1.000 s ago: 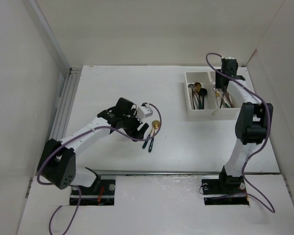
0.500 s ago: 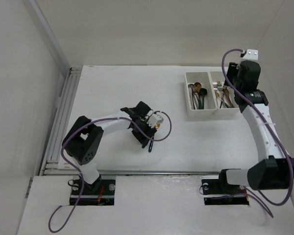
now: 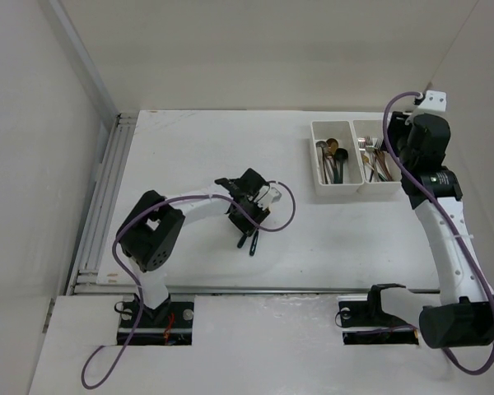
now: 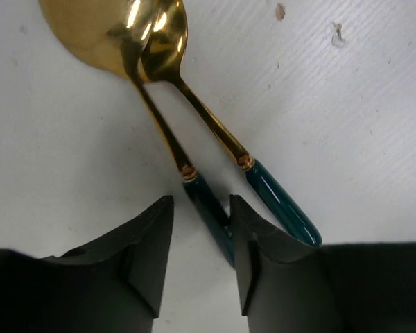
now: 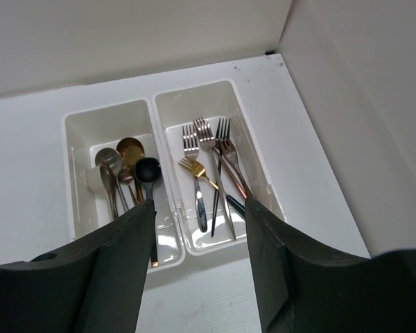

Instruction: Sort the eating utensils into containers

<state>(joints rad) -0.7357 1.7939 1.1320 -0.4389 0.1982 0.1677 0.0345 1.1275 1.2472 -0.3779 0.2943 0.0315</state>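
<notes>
Two gold spoons with dark green handles lie side by side on the table, the larger spoon (image 4: 90, 28) on the left and the smaller spoon (image 4: 163, 38) on the right. My left gripper (image 4: 201, 202) is open and low over them. Its jaws straddle the larger spoon's handle (image 4: 209, 208); the other handle (image 4: 284, 208) lies outside the right finger. In the top view the left gripper (image 3: 247, 220) covers the bowls, and only the handle ends (image 3: 249, 242) show. My right gripper (image 5: 200, 203) is open and empty above the white containers (image 5: 159, 111). Spoons (image 5: 125, 173) fill their left compartment, forks (image 5: 208, 159) the right.
The containers (image 3: 317, 160) stand at the back right of the table. White walls enclose the table on the left, back and right, and the right wall is close beside the right arm (image 3: 445, 222). A metal rail (image 3: 107, 189) runs along the left edge.
My left gripper has swung right and come down over the two spoons, hiding the gold bowls in the top view. My right arm has pulled back from the containers toward the right wall.
</notes>
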